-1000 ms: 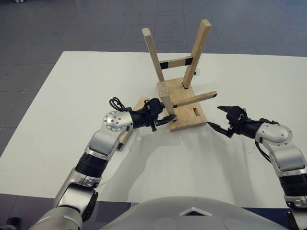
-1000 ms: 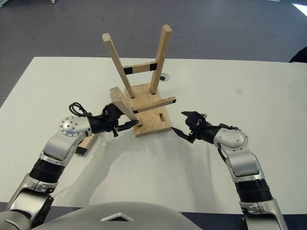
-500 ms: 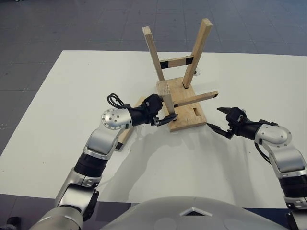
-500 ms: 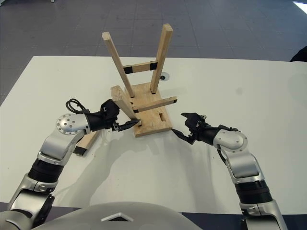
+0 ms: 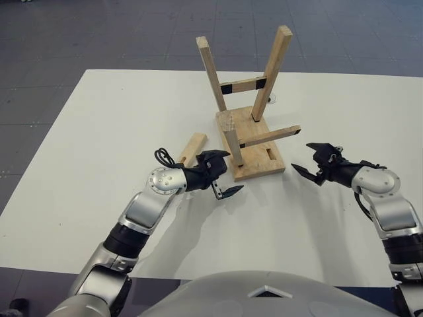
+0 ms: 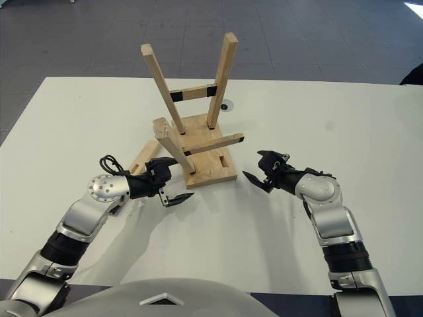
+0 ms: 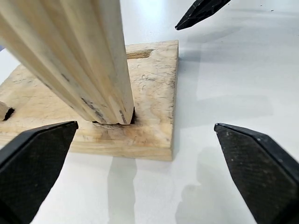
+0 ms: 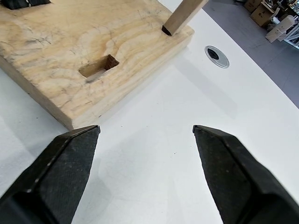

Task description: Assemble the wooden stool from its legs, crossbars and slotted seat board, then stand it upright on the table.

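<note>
Three legs (image 5: 213,74) (image 5: 271,71) (image 5: 231,140) upright in one seat board (image 5: 262,162), one loose stick (image 5: 193,146), likely a fourth leg, two crossbars (image 5: 243,86) (image 5: 272,135), one table (image 5: 99,132) with one grommet (image 6: 227,105), two grippers (image 5: 232,172) (image 5: 301,157).

White table (image 5: 99,132) bears the seat board (image 5: 258,163) and a loose leg (image 5: 193,146).

The left arm (image 5: 135,214) comes in from about seven o'clock, bent at the elbow, with its forearm low and running toward two o'clock. The left gripper (image 5: 230,173) points to three o'clock, both black fingers spread wide with nothing between them. The right arm (image 5: 395,224) rises from five o'clock. The right gripper (image 5: 303,157) points to nine o'clock, fingers likewise spread and empty.
</note>
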Robot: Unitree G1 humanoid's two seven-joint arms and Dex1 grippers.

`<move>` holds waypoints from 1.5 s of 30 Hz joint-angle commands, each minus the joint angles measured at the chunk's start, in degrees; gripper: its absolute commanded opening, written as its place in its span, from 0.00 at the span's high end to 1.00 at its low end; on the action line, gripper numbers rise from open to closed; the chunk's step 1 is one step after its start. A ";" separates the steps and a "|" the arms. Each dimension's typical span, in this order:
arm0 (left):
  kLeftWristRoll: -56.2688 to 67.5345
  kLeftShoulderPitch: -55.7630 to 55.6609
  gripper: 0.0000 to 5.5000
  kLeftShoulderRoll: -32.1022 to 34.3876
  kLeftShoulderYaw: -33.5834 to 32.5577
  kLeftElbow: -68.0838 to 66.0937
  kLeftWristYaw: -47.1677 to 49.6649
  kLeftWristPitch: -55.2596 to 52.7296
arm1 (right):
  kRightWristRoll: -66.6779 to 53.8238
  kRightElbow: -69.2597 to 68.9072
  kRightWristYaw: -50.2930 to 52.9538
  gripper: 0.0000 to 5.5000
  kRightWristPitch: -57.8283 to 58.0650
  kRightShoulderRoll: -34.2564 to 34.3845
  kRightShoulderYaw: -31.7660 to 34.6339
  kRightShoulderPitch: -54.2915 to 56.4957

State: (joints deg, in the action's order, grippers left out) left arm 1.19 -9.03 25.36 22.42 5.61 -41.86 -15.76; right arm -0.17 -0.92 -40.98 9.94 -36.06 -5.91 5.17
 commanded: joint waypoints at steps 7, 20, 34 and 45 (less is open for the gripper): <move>-5.75 -2.94 0.00 -3.02 -1.83 -9.88 7.06 7.50 | 3.41 8.18 2.57 0.33 -3.01 6.20 -4.90 6.21; 1.23 -4.18 0.00 -1.72 -11.82 -9.19 5.16 6.21 | 2.97 4.69 3.12 0.33 -1.46 9.02 -6.09 5.84; 30.69 -28.36 0.31 1.54 -39.34 -2.34 13.68 -19.43 | 2.50 0.99 4.01 0.33 0.63 7.43 -3.27 2.17; 42.13 -32.54 0.34 -6.03 -35.78 10.67 29.02 -41.10 | 2.80 1.03 4.57 0.33 1.02 7.77 -3.65 2.74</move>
State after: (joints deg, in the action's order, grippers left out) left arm 42.69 -39.69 19.84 -14.37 16.03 -13.35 -55.95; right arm 2.21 0.48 -36.63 10.24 -28.13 -9.60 7.18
